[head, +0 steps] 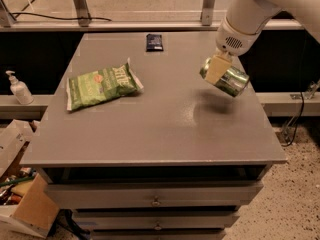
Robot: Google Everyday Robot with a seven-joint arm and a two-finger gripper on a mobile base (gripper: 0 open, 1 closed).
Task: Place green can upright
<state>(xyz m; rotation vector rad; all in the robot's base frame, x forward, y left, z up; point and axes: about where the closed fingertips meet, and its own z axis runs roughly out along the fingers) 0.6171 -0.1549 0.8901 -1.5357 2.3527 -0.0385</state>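
The green can [231,79] is a shiny metallic green drink can, tilted on its side and held in the air above the right part of the grey table [150,129]. Its shadow falls on the tabletop just below and left of it. My gripper [218,69] hangs from the white arm at the upper right and is shut on the can, with a tan finger [216,68] across the can's left end. The can's silver top does not show.
A flat green chip bag [101,85] lies on the table's left half. A small dark packet [154,41] lies near the far edge. A white pump bottle [18,88] stands on a ledge at the left. Drawers sit below the tabletop.
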